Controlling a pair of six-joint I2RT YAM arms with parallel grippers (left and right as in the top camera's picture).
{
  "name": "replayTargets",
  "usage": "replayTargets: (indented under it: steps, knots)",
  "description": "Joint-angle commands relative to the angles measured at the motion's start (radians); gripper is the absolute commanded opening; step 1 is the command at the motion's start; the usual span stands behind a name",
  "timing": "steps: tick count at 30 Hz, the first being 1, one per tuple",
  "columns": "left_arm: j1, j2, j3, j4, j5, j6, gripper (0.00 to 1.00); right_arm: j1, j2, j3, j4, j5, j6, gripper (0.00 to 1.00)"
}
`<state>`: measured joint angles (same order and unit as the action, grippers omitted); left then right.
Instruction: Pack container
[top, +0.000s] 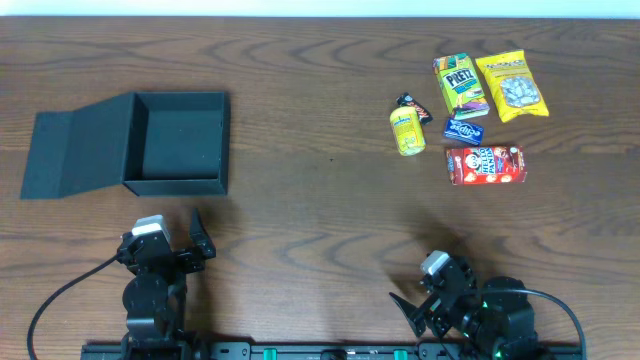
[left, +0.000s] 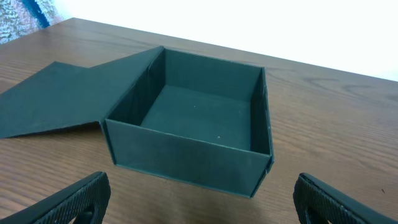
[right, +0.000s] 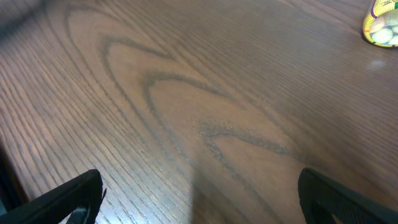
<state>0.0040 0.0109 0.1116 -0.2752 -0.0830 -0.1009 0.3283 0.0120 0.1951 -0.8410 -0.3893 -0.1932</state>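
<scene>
1 brown wood-grain table (top: 320, 210) beneath open container (top: 175, 185) and 6 snacks (top: 466, 130)

Container (top: 175, 185): dark teal-black, matte, square shallow cardboard box. Sits flat and upright on the table (top: 320, 210), in the left half, nearer the far edge than the near one and well in from the left edge. Open. Lid flap (top: 75, 155) hinged along the box's left wall, folded open and sloping down from the rim toward the left edge. Interior bare: floor and all four walls showing, a few pale specks on the floor in the left wrist view (left: 186, 155).
</scene>
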Motion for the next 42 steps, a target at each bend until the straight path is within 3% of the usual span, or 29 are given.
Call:
replayTargets:
  steps: [1, 19, 24, 30, 34, 42]
  knots:
    - [0.002, -0.007, -0.026, -0.002, -0.013, 0.003, 0.95, -0.007, -0.006, -0.006, -0.001, -0.011, -0.014, 0.99]
    - [0.002, -0.007, -0.026, 0.003, 0.008, -0.013, 0.95, -0.007, -0.006, -0.006, -0.001, -0.011, -0.014, 0.99]
    - [0.002, -0.006, -0.025, 0.163, 0.151, -0.037, 0.95, -0.007, -0.006, -0.006, -0.001, -0.011, -0.014, 0.99]
    - [0.002, 0.016, 0.042, 0.204, 0.053, -0.037, 0.95, -0.007, -0.006, -0.006, -0.001, -0.011, -0.014, 0.99]
    - [0.002, 0.111, 0.125, 0.204, -0.025, -0.034, 0.95, -0.007, -0.006, -0.006, -0.001, -0.011, -0.014, 0.99]
    - [0.002, 0.547, 0.383, 0.195, -0.031, 0.01, 0.95, -0.007, -0.006, -0.006, -0.001, -0.011, -0.014, 0.99]
